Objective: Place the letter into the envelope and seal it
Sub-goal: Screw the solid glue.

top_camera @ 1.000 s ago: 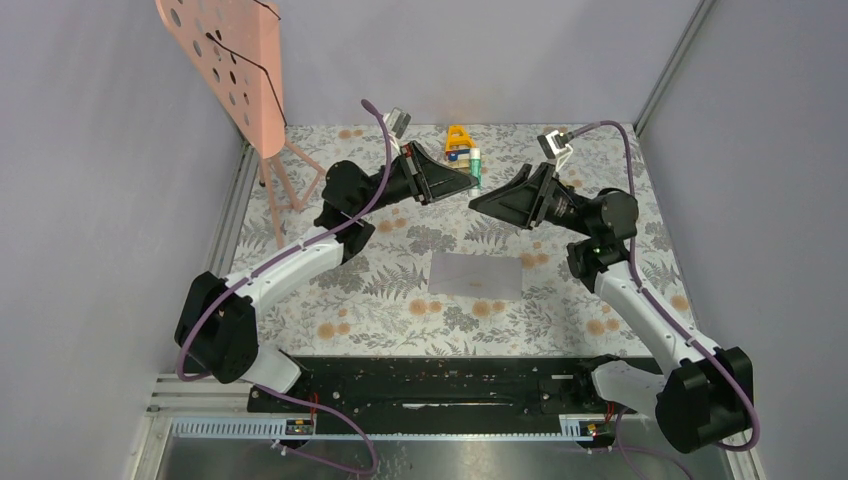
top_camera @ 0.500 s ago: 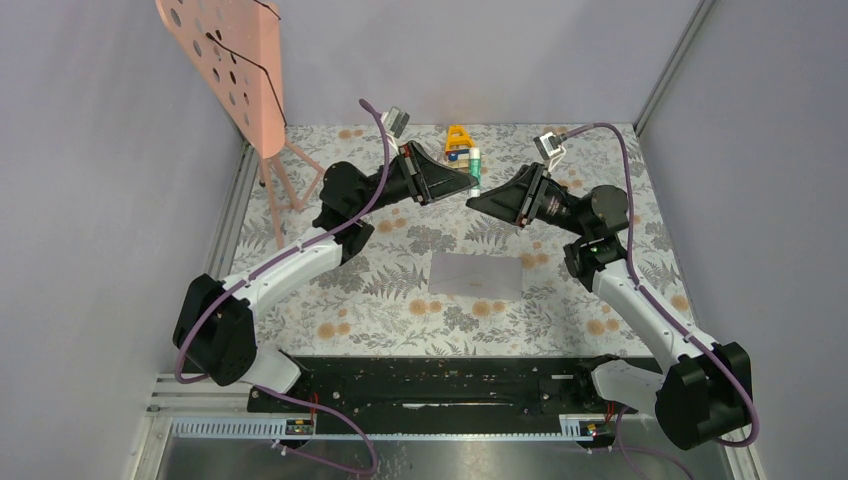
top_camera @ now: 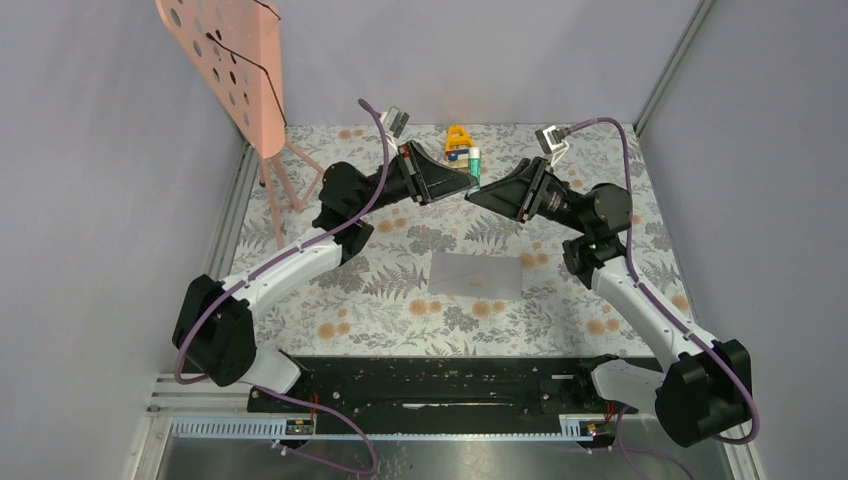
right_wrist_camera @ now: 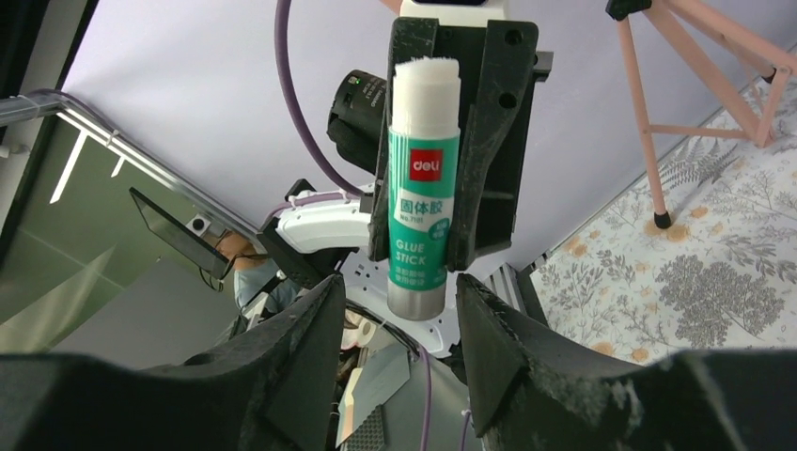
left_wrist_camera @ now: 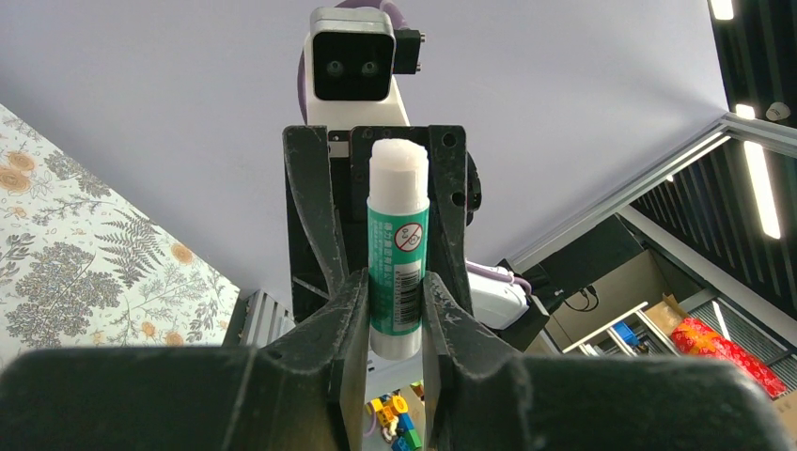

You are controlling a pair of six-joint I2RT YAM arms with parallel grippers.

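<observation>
Since a second ago the right arm has swung a little toward the far-left, bringing the right gripper (right_wrist_camera: 402, 291) up to the glue stick (right_wrist_camera: 423, 207), and its jaws have narrowed. The left arm and the envelope lie as they did.

Nearest the arm bases, the envelope (top_camera: 476, 274) lies flat on the floral worktop (top_camera: 380, 290), about midway between the near and far edges and a little right of centre. It is grey-lilac and nothing rests on it. Neither gripper touches it.

Beyond the envelope, above the far half of the worktop, the two grippers meet tip to tip. The left gripper (left_wrist_camera: 395, 282) is clamped on the glue stick, a green-labelled tube with whitish ends, squeezing its label from both sides. The tube stands upright, crosswise to the left fingers.

The right gripper's fingers (right_wrist_camera: 310, 338) stand on either side of the tube. They are not closed on it. The right wrist view shows a clear gap on one side and a thin one on the other.

Farther back, a small yellow and blue object (top_camera: 458, 138) sits near the middle of the far edge, just behind the grippers. At the far-left corner stands a pink perforated stand (top_camera: 225, 50) on thin legs.
</observation>
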